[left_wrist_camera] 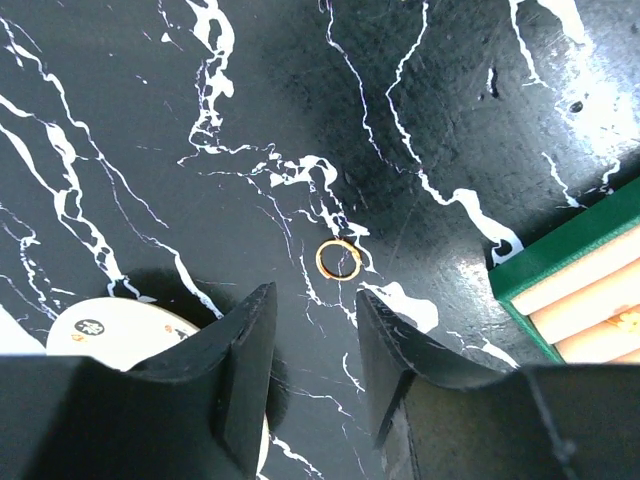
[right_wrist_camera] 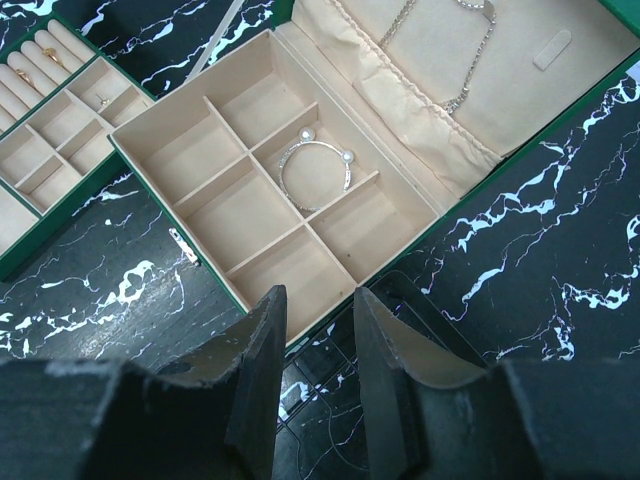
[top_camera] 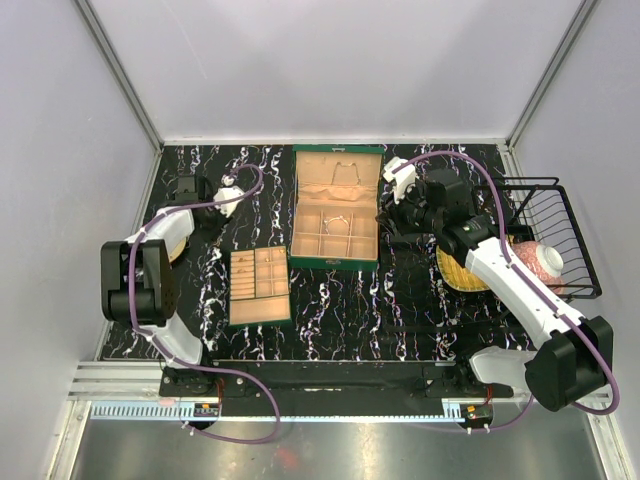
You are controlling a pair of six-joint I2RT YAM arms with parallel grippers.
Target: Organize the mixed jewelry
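Observation:
A small gold ring [left_wrist_camera: 338, 260] lies alone on the black marbled table, just ahead of my left gripper [left_wrist_camera: 313, 300], which is open with nothing between its fingers. In the open green box [right_wrist_camera: 212, 262], a whitish bracelet [right_wrist_camera: 315, 172] with two pearl ends rests in a middle compartment. A thin pale chain [right_wrist_camera: 440, 50] hangs in the lid. My right gripper [right_wrist_camera: 318, 295] hovers open and empty over the box's near right corner. Seen from above, the left gripper [top_camera: 232, 192] is left of the box [top_camera: 335, 262] and the right gripper [top_camera: 392, 213] is at its right side.
A tan compartmented tray [top_camera: 258, 287] lies in front of the box's left side, with small gold pieces [right_wrist_camera: 48, 58] in its ring rolls. A yellow woven mat [top_camera: 455, 272] sits under the right arm. A black wire basket [top_camera: 560, 215] stands far right. A pale dish [left_wrist_camera: 110, 330] is beside the left fingers.

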